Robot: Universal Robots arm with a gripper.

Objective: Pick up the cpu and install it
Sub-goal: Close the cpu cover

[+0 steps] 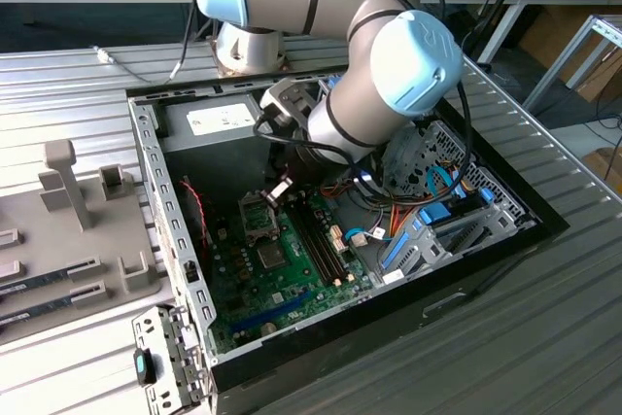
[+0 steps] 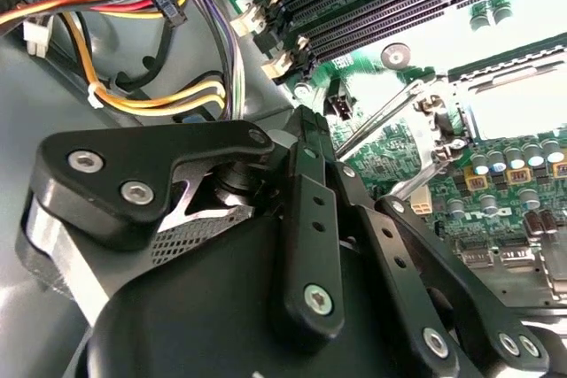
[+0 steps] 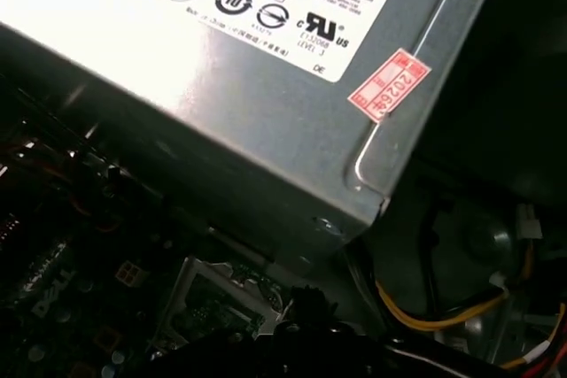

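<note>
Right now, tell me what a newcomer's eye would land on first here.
The grey and blue robot arm reaching down into the open computer case, above the green motherboard. Next, the open CPU socket right under the gripper, beside the power supply.

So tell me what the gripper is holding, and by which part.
Nothing: the gripper hangs over the motherboard's socket, its fingertips shut together.

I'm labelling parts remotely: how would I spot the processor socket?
Inside the open computer case, find the green motherboard. The socket is the square metal-framed recess nearest the grey power supply; the bare dark chip beside it lies flat, without a frame.
</note>
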